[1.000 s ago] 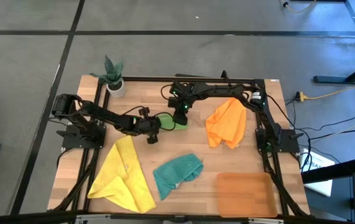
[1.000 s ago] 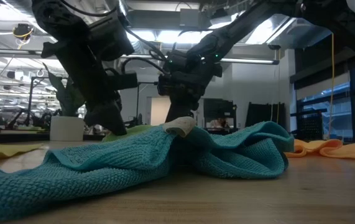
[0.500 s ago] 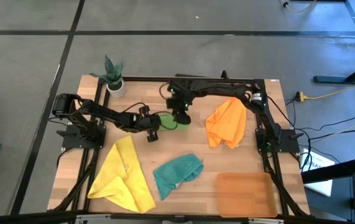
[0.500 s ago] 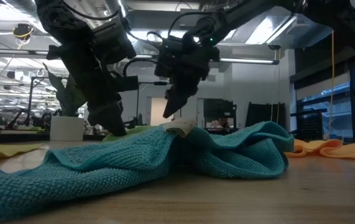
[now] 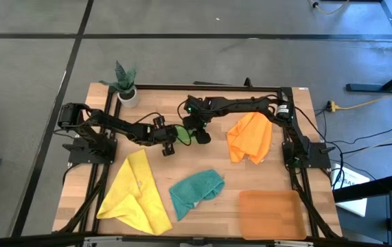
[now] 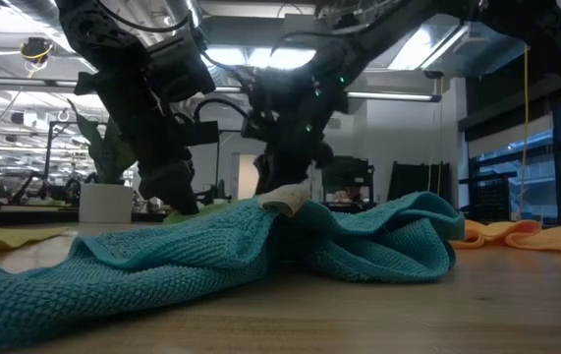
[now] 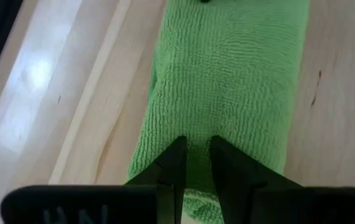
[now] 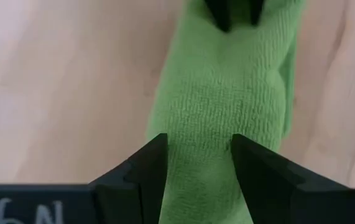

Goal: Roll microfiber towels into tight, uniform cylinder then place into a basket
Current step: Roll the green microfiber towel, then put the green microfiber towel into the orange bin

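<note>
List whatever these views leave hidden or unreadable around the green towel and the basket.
- Green towel, high view: mostly covered by the left gripper and right gripper.
- Green towel, low view: screened by the teal towel; only a sliver shows.
- Roll's ends: cut off in both wrist views.
- Basket, low view: not visible.

two dark, black-jointed arms, each bolted to a black base at a side of the table. a small green light glows near the right gripper (image 5: 200, 134). black cables loop along the right arm. the left gripper (image 5: 171, 143) has flat, tapered black fingers (image 7: 172, 167).
</note>
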Action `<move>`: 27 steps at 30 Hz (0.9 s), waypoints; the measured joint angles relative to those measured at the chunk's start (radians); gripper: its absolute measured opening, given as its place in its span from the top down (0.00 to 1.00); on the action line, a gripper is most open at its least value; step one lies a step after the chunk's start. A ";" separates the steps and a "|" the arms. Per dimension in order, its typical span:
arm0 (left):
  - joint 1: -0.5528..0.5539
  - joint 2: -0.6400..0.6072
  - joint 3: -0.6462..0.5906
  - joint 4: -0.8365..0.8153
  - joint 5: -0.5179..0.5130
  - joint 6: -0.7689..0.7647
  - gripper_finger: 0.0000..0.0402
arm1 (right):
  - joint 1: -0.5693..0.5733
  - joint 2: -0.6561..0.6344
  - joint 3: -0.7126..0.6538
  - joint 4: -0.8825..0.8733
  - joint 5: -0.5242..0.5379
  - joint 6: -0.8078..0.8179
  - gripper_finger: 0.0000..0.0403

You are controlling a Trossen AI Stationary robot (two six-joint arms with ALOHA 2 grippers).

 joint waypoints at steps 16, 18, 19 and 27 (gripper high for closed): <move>0.000 0.000 0.000 0.002 0.009 0.000 0.83 | -0.006 0.000 -0.103 0.117 0.050 -0.003 0.56; 0.000 0.000 0.000 0.002 0.010 0.000 0.83 | -0.006 0.000 -0.087 0.091 0.054 -0.004 0.56; 0.000 0.000 0.000 0.002 0.011 0.001 0.83 | -0.004 0.000 -0.077 0.075 0.055 -0.004 0.56; 0.000 0.000 0.000 0.001 0.012 0.001 0.83 | 0.021 -0.017 0.025 -0.069 0.061 -0.024 0.56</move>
